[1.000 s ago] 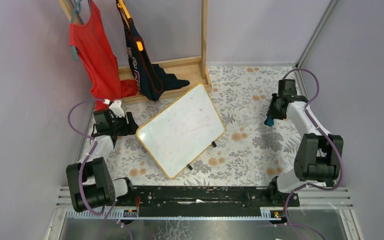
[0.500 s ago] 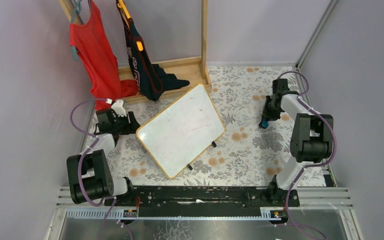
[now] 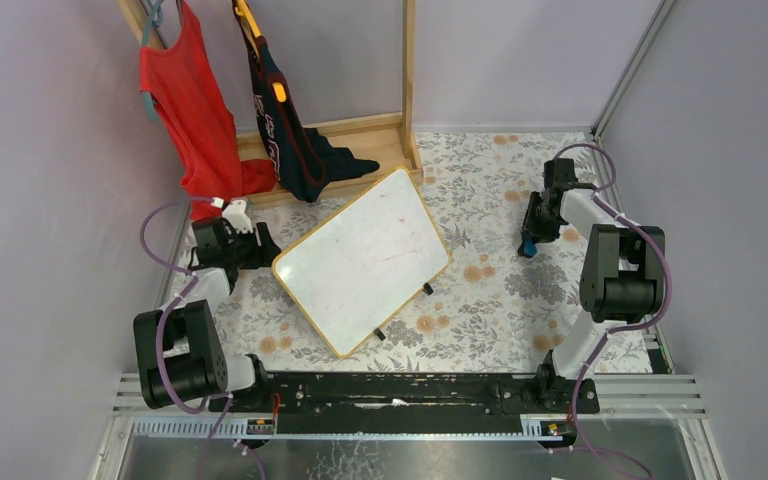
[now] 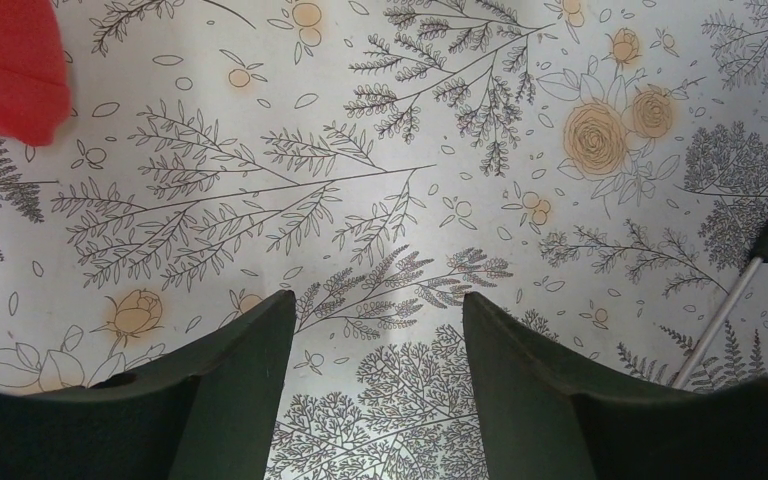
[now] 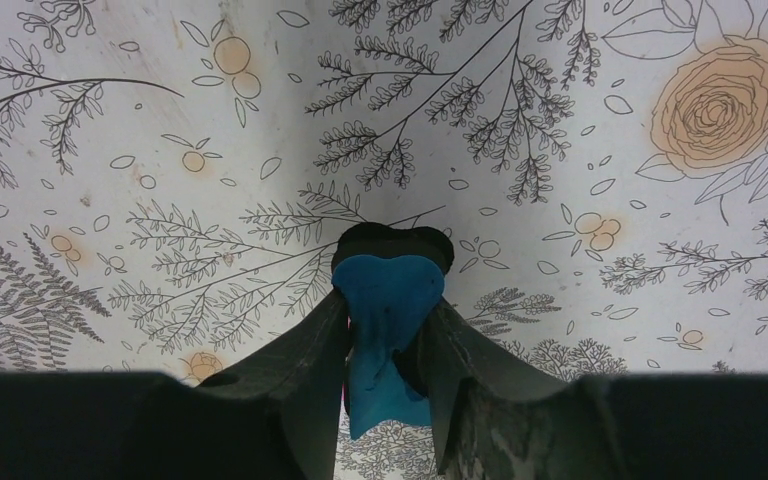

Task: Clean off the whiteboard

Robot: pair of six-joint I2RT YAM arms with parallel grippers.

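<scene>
The whiteboard lies tilted across the middle of the flowered tablecloth, its white face showing faint smears and small black feet on its lower right edge. My left gripper sits just off the board's left corner. It is open over bare cloth in the left wrist view. My right gripper is low over the cloth, to the right of the board and well apart from it. It is opening around a blue eraser, whose dark end pokes out past the fingertips. The board does not show in either wrist view.
A wooden clothes rack stands at the back left with a red shirt and a dark garment hanging to the table. A thin metal rod with a dark tip lies at the right of the left wrist view. Walls close in left and right.
My right arm has folded in, and its gripper has moved slightly left and down toward the cloth with the eraser. The left arm shifted only a little. The board has not moved.
</scene>
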